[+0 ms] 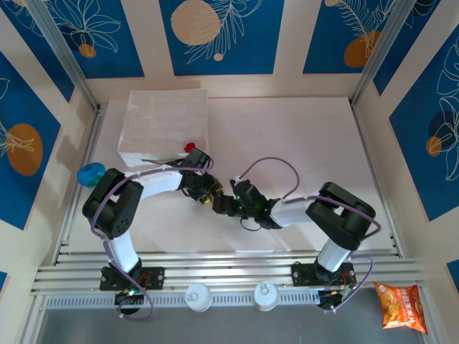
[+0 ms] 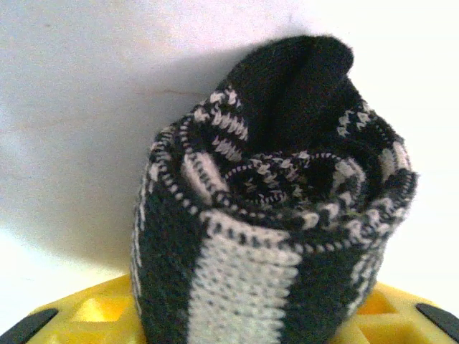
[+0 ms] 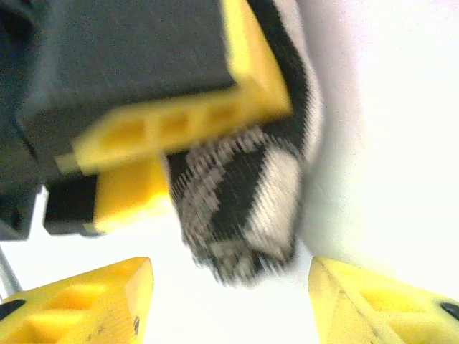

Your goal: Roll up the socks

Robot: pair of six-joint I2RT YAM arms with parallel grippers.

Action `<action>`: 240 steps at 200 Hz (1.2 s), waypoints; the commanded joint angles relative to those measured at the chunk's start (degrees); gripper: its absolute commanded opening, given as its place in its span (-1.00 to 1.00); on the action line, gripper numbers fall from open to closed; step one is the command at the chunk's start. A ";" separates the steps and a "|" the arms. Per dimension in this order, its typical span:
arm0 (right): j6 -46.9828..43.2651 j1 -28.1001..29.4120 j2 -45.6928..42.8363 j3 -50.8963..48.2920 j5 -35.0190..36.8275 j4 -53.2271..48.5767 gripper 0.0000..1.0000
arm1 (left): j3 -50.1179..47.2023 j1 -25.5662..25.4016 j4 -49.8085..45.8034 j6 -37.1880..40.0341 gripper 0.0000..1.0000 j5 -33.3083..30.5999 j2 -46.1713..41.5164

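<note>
The striped sock (image 2: pixel 272 215) is wound into a thick black-and-grey roll, its spiral end facing the left wrist camera. My left gripper (image 2: pixel 244 312) is shut on the roll, and its yellow fingers (image 2: pixel 79 315) show on either side at the bottom. In the right wrist view the roll's end (image 3: pixel 244 215) hangs from the left gripper's yellow finger (image 3: pixel 179 125). Just below it, my right gripper (image 3: pixel 229 301) is open with nothing between its fingers. From above, the left gripper (image 1: pixel 203 188) and the right gripper (image 1: pixel 221 204) meet at the table's middle. The red sock (image 1: pixel 190 147) lies by the tray's corner.
A white moulded tray (image 1: pixel 165 122) sits at the back left. A blue object (image 1: pixel 91 174) lies by the left rail. Two white caps (image 1: pixel 197 295) stand on the front rail, and an orange snack bag (image 1: pixel 398 304) lies at the front right.
</note>
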 commanded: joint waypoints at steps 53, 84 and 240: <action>-8.80 -3.36 -22.34 -4.11 7.11 -22.43 0.12 | -3.09 0.93 -7.38 -3.36 -1.00 2.87 0.55; -14.14 -4.79 -27.94 -2.43 8.43 -29.69 0.03 | 0.40 2.26 -15.21 -2.02 -1.00 7.08 -3.68; -34.31 -8.77 -22.89 17.85 9.85 -40.75 0.01 | 33.10 20.11 -29.08 28.47 -1.00 -22.42 -9.69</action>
